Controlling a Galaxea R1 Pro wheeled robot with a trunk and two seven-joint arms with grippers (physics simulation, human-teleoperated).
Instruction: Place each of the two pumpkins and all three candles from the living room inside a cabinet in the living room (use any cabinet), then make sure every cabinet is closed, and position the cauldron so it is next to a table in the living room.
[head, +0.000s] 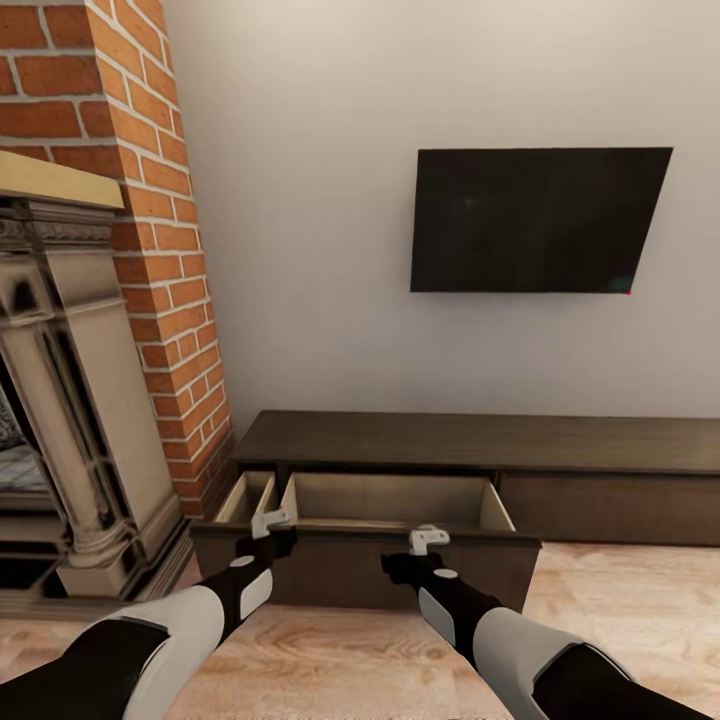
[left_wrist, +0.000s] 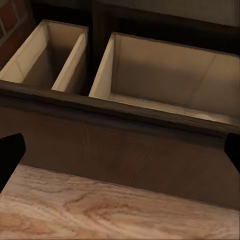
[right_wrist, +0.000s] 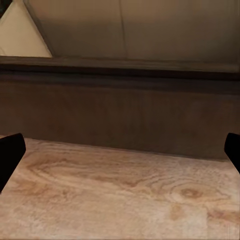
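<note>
The long, low dark-brown cabinet is seen against the pale wall, with its left-hand drawer pulled out over the wooden floor. Two pale wood compartments are exposed inside the drawer, a narrow one at the left end and a wide one beside it, and nothing is seen lying in either. The left gripper is held just above the drawer front's top edge near its left end, and the right gripper is held over the same edge toward the middle. In the left wrist view the fingers are shown spread wide, one at each side of the frame, with nothing between them; in the right wrist view the fingers are likewise set wide and empty, above the floor in front of the drawer face. A dark television is mounted on the wall above the cabinet. A brick chimney and an ornate stone fireplace are seen at the cabinet's left end.
</note>
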